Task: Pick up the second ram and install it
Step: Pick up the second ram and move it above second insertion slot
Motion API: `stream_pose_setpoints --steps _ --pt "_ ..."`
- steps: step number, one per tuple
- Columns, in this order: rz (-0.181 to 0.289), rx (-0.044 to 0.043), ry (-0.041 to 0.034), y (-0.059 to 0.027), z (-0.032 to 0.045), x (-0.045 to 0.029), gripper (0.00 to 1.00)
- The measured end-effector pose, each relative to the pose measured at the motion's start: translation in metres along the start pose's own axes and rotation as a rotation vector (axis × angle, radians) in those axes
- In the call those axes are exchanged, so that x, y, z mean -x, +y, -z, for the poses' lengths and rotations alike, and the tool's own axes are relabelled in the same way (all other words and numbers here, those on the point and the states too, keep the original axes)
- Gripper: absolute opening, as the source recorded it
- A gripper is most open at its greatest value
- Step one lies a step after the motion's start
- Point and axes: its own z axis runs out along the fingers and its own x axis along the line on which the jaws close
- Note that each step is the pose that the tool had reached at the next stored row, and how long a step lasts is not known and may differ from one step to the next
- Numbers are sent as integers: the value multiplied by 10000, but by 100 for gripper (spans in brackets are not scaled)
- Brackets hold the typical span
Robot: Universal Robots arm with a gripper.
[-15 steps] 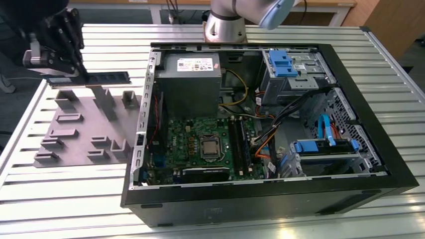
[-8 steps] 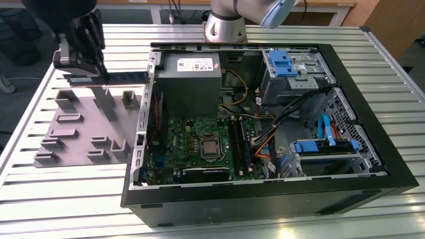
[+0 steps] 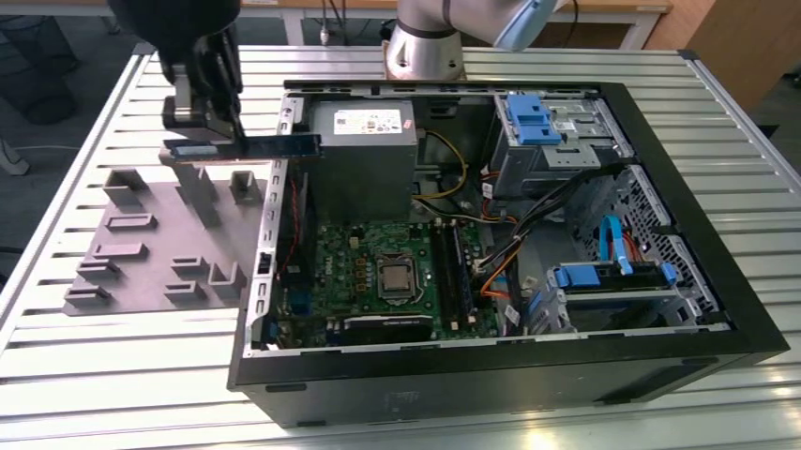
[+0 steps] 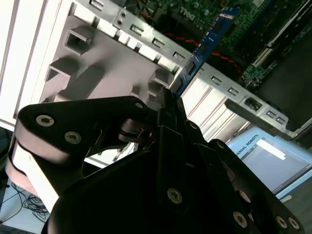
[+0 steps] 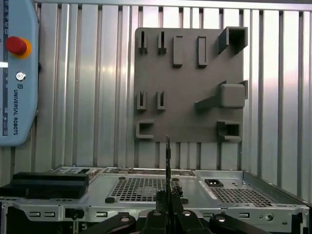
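Gripping a long, narrow blue circuit-board ram stick (image 3: 269,145) near its middle, the black gripper (image 3: 203,137) sits in the upper left of the exterior view, its fingers clenched on the board. The ram stick is held in the air and lies roughly level. One end crosses the wall of the open black computer case (image 3: 501,375) on the exterior view's left. A grey moulded fixture tray (image 3: 150,234) lies just beside that wall on the slatted metal desk (image 3: 75,141). In the second wrist view the ram stick (image 4: 207,41) projects from the fingers (image 4: 170,114) toward the case interior. In the first wrist view it (image 5: 168,156) appears edge-on. Inside the case, long black memory slots (image 3: 451,272) run beside the green motherboard (image 3: 363,267); I cannot tell whether any slot is filled.
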Motion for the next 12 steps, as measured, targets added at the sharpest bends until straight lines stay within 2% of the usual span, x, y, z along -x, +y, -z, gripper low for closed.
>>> stream_pose_setpoints --steps 12 --pt "0 0 1 -505 -5 -4 14"
